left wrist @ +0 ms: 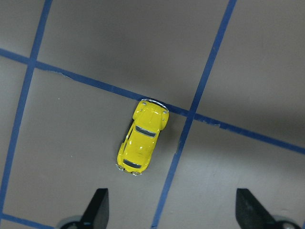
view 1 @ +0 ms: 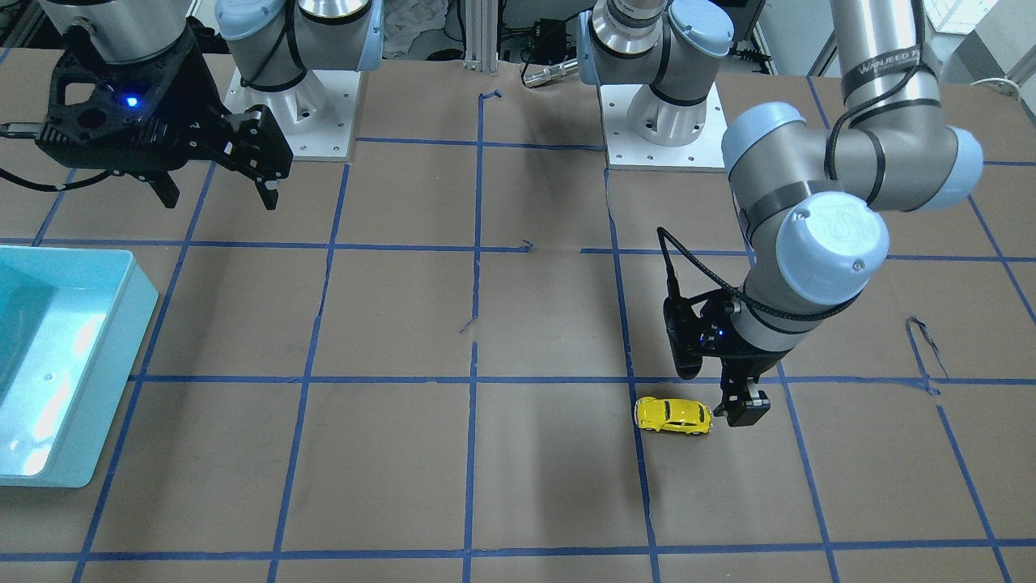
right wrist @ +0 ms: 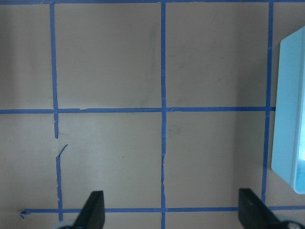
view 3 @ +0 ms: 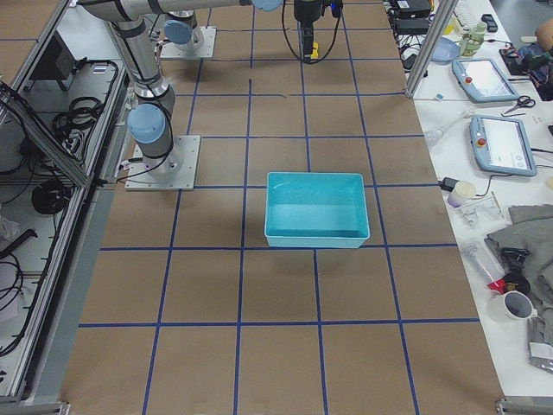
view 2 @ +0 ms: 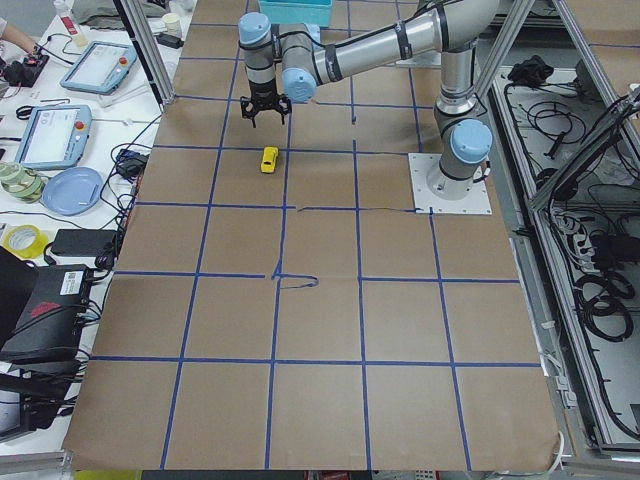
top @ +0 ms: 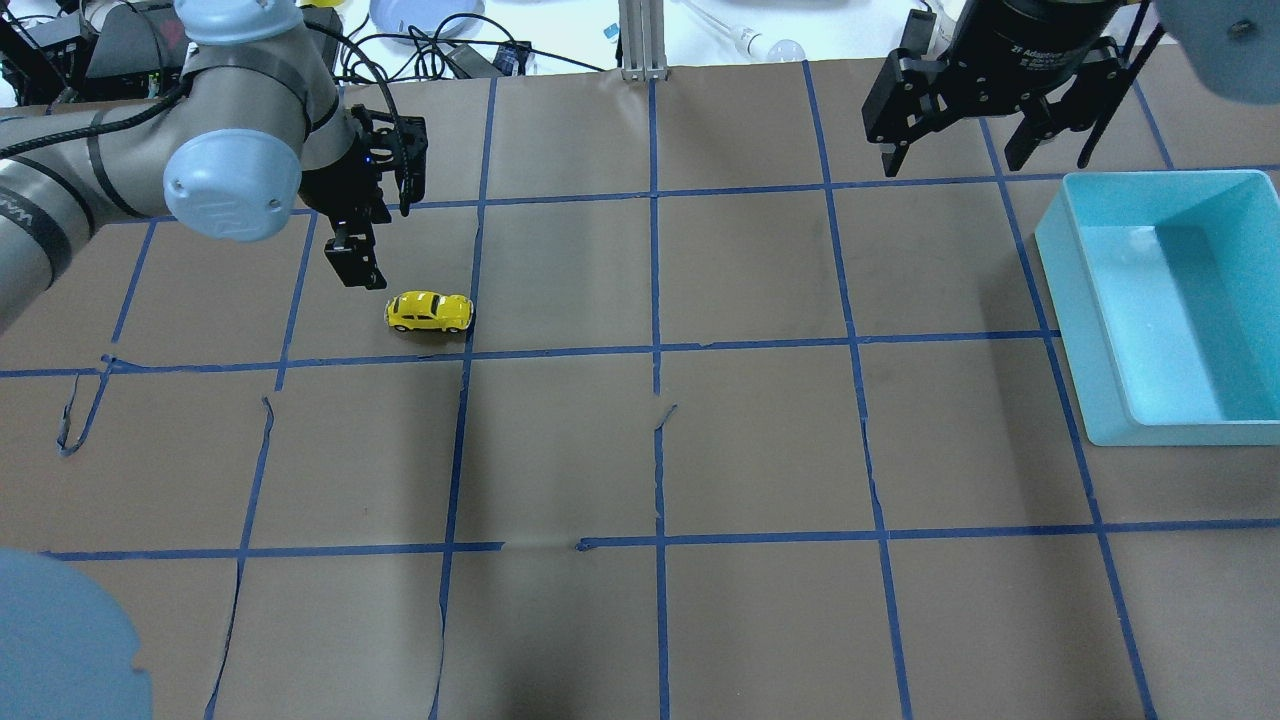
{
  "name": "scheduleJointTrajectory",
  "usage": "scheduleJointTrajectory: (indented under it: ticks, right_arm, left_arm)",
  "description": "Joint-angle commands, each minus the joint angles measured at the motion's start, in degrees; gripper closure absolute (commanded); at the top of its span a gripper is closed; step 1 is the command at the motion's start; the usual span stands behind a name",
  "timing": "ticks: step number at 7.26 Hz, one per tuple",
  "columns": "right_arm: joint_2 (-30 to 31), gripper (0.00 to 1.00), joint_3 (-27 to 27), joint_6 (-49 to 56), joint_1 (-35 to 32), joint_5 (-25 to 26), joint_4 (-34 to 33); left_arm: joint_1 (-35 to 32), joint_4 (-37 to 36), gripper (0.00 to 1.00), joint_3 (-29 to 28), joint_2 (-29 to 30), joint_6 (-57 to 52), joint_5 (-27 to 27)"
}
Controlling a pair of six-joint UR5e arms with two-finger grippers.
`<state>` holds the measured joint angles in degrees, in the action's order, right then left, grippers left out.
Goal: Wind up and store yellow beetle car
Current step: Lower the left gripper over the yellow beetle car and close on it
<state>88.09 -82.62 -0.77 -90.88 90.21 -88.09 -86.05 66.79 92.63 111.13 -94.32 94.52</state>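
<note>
While the left gripper [left wrist: 172, 212] hangs low over the table [top: 760, 440], its two fingers stand wide apart with nothing between them. Wrist view shows both fingertips [left wrist: 97, 210] at the bottom edge and the yellow car [left wrist: 142, 140] ahead of them, outside the gap.

Car [top: 429, 312]:
- upright on its wheels on the brown paper, left half of the table, on the side far from the robot bases
- long axis runs left-right in the overhead view
- one end sits right at a blue tape line [left wrist: 95, 86], close to a crossing of two lines
- the gripper is just beside its left end, slightly farther out; it isn't touching the car

Right gripper [top: 955, 160] is up in the air on the right side, fingers spread, holding nothing. Its wrist camera sees only taped paper and the rim of the bin [right wrist: 288, 109].

Teal bin [top: 1090, 330] sits in the right half of the table, open side up, well apart from the car. Inside looks bare where visible.
</note>
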Motion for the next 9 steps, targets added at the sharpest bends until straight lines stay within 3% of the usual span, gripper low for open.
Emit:
scheduleJointTrajectory:
  ticks: [1, 3, 6, 9]
  right_arm:
    - [-0.02, 0.00, 0.00, 0.06, 0.00, 0.05, -0.07]
    - [-0.02, 0.00, 0.00, -0.02, 0.00, 0.05, -0.07]
    - [-0.02, 0.00, 0.00, 0.06, 0.00, 0.05, 0.02]
    - [-0.02, 0.00, 0.00, 0.06, 0.00, -0.04, 0.02]
  left_arm:
    - [0.01, -5.94, 0.07, 2.10, 4.52, -8.42, 1.37]
    - [0.01, -11.84, 0.10, 4.92, 6.64, -8.07, 1.10]
    - [0.01, -11.77, 0.14, 4.66, 7.69, -7.55, -3.10]
    - [0.18, -11.41, 0.23, 5.63, 6.82, -5.61, -3.03]
